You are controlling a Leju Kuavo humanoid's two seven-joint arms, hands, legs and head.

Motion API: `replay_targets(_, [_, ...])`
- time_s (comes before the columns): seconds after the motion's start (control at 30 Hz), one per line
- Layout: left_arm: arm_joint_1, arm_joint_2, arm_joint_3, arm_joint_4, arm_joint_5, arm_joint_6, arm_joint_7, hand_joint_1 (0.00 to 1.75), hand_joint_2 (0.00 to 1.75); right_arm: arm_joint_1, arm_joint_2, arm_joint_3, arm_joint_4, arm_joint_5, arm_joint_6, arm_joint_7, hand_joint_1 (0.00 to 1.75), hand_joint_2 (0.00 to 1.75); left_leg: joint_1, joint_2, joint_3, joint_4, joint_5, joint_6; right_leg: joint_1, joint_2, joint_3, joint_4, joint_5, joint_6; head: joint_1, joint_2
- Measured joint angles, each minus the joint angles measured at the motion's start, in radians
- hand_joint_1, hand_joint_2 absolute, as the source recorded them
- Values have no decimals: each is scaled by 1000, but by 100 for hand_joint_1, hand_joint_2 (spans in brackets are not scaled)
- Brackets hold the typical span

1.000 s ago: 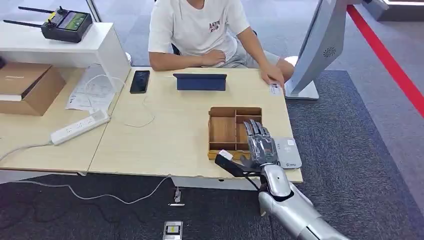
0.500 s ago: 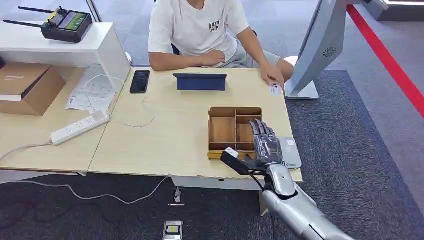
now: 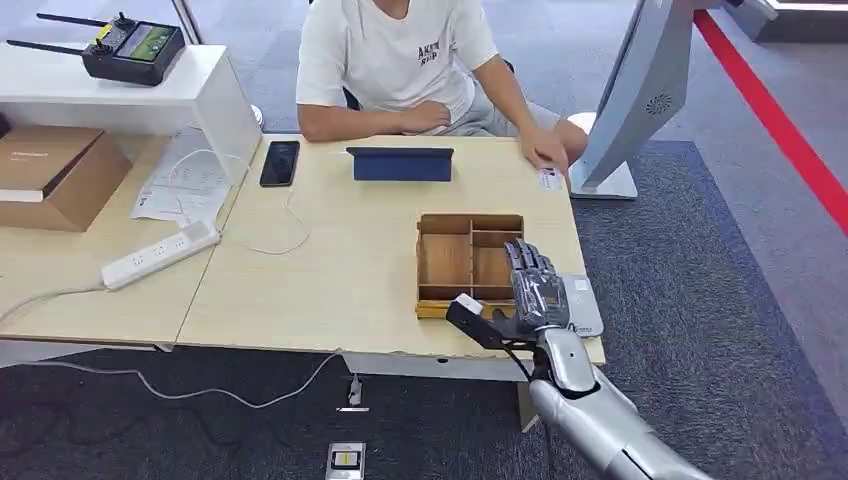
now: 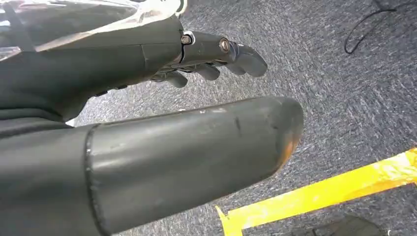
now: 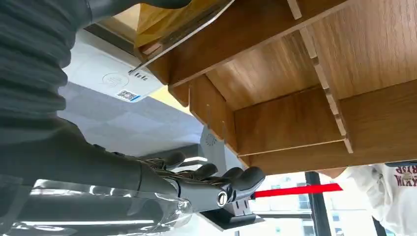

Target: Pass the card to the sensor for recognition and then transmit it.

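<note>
Wooden tray (image 3: 445,262), compartments bare; right hand (image 3: 535,290) beside it.

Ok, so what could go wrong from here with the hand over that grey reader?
The flat grey card reader lies at the light wooden table's front corner; a push from the right hand could slide it off. The divided wooden tray sits beside it, so the fingers might catch its wall. A thin pale edge at the thumb may be the card; its grip is unclear.

Office: desk (image 3: 330,260), carpet (image 3: 700,300), tablet (image 3: 400,163)
</note>
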Motion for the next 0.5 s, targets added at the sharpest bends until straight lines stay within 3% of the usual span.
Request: replay_targets(0.5, [0, 0, 0, 0, 0, 3, 3, 0, 0, 6, 2, 2, 0, -20, 2, -22, 0, 175, 0, 0, 0, 0, 0, 0, 0, 0, 0, 0, 0, 0, 0, 0])
